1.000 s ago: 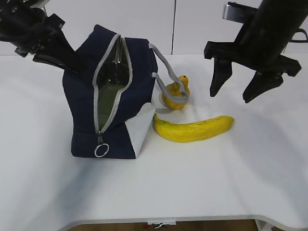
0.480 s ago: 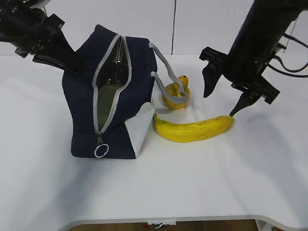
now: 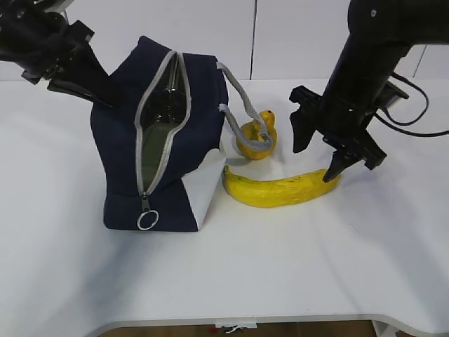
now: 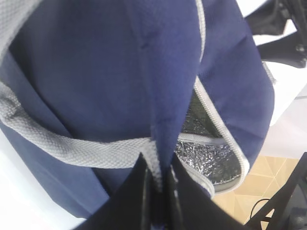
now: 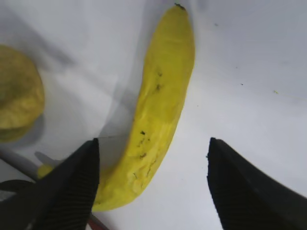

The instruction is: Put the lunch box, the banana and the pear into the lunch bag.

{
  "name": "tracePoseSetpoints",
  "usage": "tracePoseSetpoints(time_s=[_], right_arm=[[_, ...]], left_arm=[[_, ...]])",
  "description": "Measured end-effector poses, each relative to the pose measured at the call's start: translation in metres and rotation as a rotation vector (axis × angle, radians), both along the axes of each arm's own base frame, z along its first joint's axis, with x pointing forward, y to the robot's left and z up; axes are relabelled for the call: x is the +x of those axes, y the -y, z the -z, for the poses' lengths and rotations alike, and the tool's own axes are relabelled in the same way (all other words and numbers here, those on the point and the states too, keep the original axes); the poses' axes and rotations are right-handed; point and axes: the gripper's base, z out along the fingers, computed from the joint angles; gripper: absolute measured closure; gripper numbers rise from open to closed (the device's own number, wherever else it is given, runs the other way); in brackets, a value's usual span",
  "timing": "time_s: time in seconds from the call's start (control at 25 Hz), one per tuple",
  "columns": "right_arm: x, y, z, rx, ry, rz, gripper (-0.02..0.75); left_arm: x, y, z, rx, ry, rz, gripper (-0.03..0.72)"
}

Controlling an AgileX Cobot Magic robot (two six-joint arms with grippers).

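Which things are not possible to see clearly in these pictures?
- Lunch box: inside the lunch bag, exterior view shows only a dark shape in the opening.
- Pear: partly covered by the grey handle.
- Left gripper: fingertips buried in bag fabric.
- Banana: lower end cut off, right wrist view.

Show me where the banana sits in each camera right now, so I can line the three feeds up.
Exterior view: the banana lies on the table, right of the lunch bag, under the right gripper.
Left wrist view: not in it; only bag fabric, zipper and silvery lining show.
Right wrist view: the banana runs up the middle, between the open jaws.
Shared landmark: the pear, at the left edge of the right wrist view.
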Motion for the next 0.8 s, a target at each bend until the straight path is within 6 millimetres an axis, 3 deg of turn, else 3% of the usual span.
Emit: tracePoseSetpoints(time_s=[0.52,0.8], right_arm=[[0.009,-0.004,0.036,0.008,-0.063,0.063,0.183],[0.01,-0.005,0.044,0.011,-0.084,0.069,0.183]], left_arm=[[0.0,0.0,0.0,0.002,0.0,0.0,0.68],[0.0,0.0,0.0,0.002,0.0,0.0,0.68]])
